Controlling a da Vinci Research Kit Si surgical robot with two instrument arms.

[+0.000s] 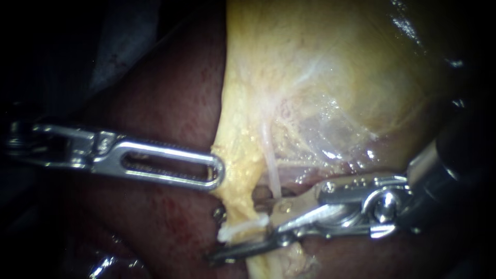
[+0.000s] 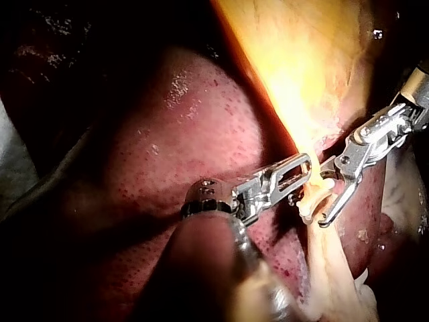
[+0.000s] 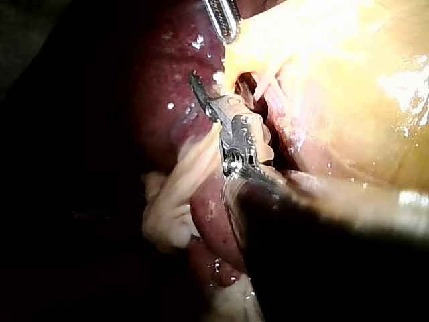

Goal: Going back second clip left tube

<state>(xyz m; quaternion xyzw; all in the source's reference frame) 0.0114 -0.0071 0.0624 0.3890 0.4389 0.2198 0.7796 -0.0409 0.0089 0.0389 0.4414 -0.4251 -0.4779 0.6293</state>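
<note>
Endoscope view, close on the tissue. Shows the left instrument (image 1: 218,173) reaching in level from the left, its slotted jaws closed together on the yellow fatty fringe (image 1: 235,170) at the edge of the gallbladder (image 1: 330,67), with dark red liver (image 1: 155,103) behind. Seems to hold that fringe drawn sideways for a reason: to have the strands below it stretched, spread apart and easy to reach.

Shows the right instrument (image 1: 247,240) entering from the right, jaws parted in a clear wedge and gripping nothing. Places a white clip (image 1: 243,230) inside that wedge, set crosswise on the left tube (image 1: 238,201) (the yellowish strand hanging from the held fringe), near the upper jaw and apart from the lower one. Leaves a thinner pale tube (image 1: 270,160) just to the right, bare of clips as far as visible.

Left wrist view: confirms the same layout, with the parted jaws on either side of the white clip, just beside the closed slotted tip.

Right wrist view: gives mostly the back of the right instrument, with the clip hard to pick out.

Reads, as a judgement, as a clip seated on its tube and open jaws needing only a straight retreat along the shaft line, without snagging the clip or dragging the taut tube.
</note>
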